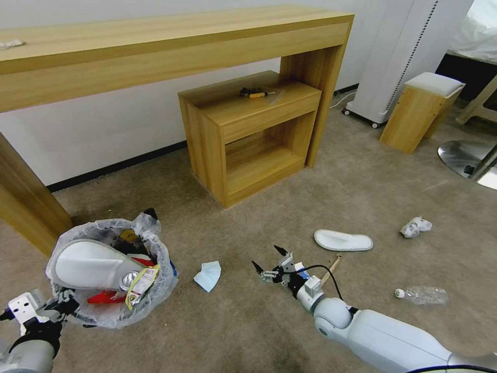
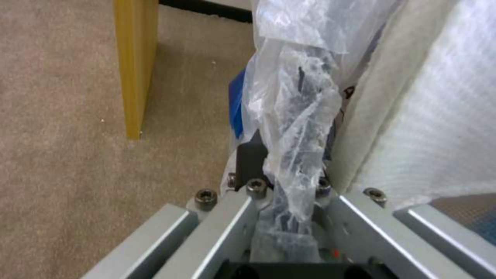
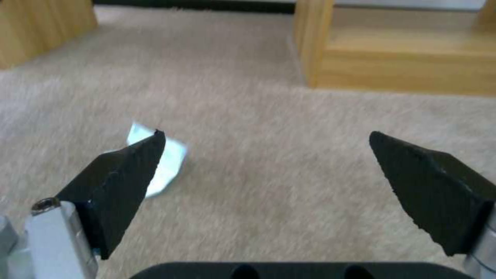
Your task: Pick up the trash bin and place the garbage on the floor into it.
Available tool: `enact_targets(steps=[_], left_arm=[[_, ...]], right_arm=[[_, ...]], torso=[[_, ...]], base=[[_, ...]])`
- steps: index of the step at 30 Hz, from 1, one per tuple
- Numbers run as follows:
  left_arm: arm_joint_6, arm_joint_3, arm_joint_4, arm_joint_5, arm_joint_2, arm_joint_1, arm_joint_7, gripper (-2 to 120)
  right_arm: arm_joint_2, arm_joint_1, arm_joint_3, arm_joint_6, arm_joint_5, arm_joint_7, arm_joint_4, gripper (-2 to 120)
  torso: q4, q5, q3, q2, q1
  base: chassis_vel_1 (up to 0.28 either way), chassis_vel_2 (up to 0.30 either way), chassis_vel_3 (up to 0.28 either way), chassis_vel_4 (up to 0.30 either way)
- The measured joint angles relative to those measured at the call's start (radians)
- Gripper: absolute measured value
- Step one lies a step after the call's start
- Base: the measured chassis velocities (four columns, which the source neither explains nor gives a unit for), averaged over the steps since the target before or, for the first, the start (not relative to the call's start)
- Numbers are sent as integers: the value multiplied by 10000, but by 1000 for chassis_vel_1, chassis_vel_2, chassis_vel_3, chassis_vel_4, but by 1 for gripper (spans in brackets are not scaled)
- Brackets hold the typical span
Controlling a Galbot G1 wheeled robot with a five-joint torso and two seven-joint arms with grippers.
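The trash bin (image 1: 111, 274) is held up at the robot's left, gripped by the liner at its near rim by the left gripper (image 1: 61, 302); in the left wrist view the fingers are seen clamped tight on the crinkly bag liner (image 2: 292, 128). A white slipper (image 1: 90, 265) is already stuffed in there, sticking up, along with a can, red wrappers and a yellow packet.

The right gripper (image 1: 270, 260) is hung low over the beige carpet (image 1: 248, 321) with its black fingers (image 3: 121, 182) spread wide and nothing held between them. The pale blue face mask is lying flat on the carpet just beside it, toward the bin; from the right wrist view (image 3: 160, 162) it's partly hidden behind one fingertip, not between the two.

Still on the carpet on the robot's right: a second slipper (image 1: 342, 240), a wooden stick (image 1: 331, 270) near the wrist, a white wad (image 1: 415, 226) and a clear bottle (image 1: 422, 295), all well apart from the fingers.
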Motion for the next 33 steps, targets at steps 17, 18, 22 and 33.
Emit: enact_targets(steps=[17,18,22,33], left_arm=[[49,81,-41,12,-138,-57,-31,0],[49,84,-41,13,-142,-58,-31,0],[49,110,-43,30,-180,-41,-31,0],[50,137,-84,41,-223,-17,-30,0]], right_arm=[[1134,363,-1364,151,427,-1039,-1762,100],[1161,364,-1368,153,436,-1046,-1781,100],[1510,364,-1366,201,583,-1113,-2008,100],[2994,575,-969,73,1311,-1520,-2976,100]], torso=[[-2,-2,0,0,-1],[-2,-2,0,0,-1],[0,0,0,0,-1],[1,-1,-1,0,-1]], base=[[0,0,0,0],[0,0,0,0],[0,0,0,0],[0,0,0,0]])
